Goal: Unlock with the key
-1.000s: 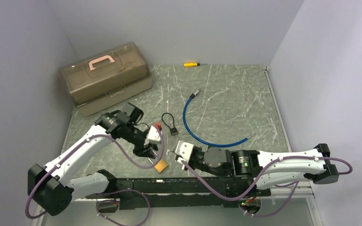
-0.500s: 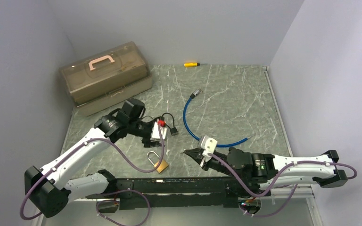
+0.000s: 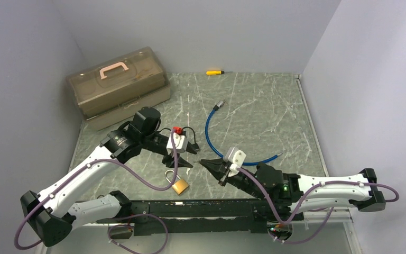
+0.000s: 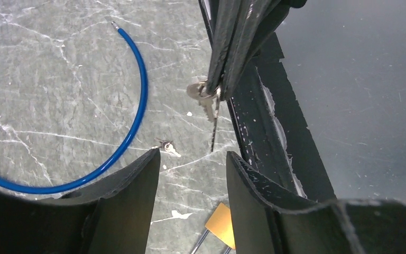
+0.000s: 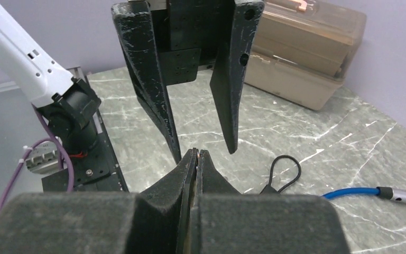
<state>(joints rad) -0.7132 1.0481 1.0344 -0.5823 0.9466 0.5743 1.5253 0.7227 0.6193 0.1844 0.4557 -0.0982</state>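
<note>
The right gripper (image 5: pixel 196 155) is pinched shut, and from the left wrist view I can see it has the key (image 4: pixel 208 107) by its head and ring, the blade sticking straight out from the fingertips. Facing it, tips almost meeting, the left gripper (image 4: pixel 192 159) stands open with nothing between its fingers (image 5: pixel 147 84); both hover over the near middle of the table (image 3: pixel 254 116). The brass padlock (image 3: pixel 178 184) lies flat just below them, close to the near edge and slightly to the left, touched by neither arm; I cannot tell whether its shackle is latched. On the marble under the grippers sits what looks like a second small key (image 4: pixel 167 147), and the blue cable (image 3: pixel 209 138) curves away to the right and far side. I'd say the key is in hand but the lock is not, so this is the stage between picking up and inserting. Next, the left gripper should close on the key at the right gripper's tips and take it over. The right then has to open and let the key go.
</note>
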